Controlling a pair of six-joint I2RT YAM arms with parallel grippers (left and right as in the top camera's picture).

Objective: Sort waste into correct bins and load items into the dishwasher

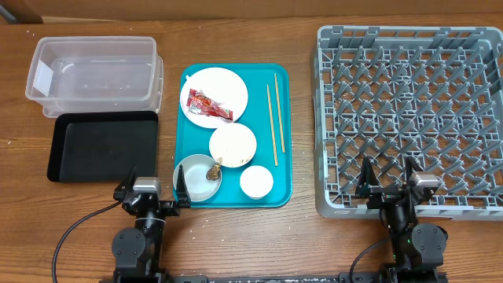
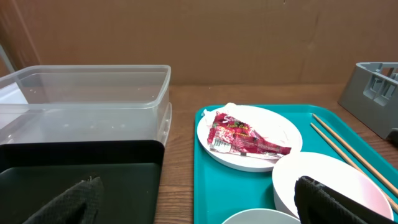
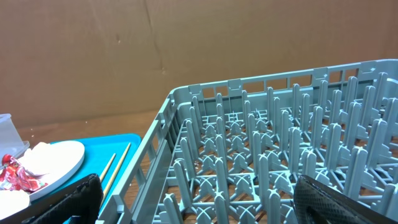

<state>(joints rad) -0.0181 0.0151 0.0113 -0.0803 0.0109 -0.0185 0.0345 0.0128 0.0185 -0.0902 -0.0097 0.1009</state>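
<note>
On the teal tray, a white plate (image 1: 224, 82) holds the red wrapper (image 1: 209, 104) and a white tissue (image 2: 231, 107). Below it are a white bowl (image 1: 233, 144) with crumbs, a greyish bowl (image 1: 192, 181) with brown scraps (image 1: 212, 170), and a small white cup (image 1: 256, 181). Two chopsticks (image 1: 273, 118) lie along the tray's right side. The clear tub (image 1: 93, 67) and black tray (image 1: 102, 145) are at the left. The grey dish rack (image 1: 324, 118) is at the right. My left gripper (image 1: 154, 187) is open and empty by the greyish bowl. My right gripper (image 1: 389, 177) is open and empty over the rack's near edge.
The teal tray (image 1: 189, 79) lies mid-table between the bins and the rack. A brown cardboard wall (image 2: 236, 37) closes off the back. Both arm bases and cables are at the table's front edge.
</note>
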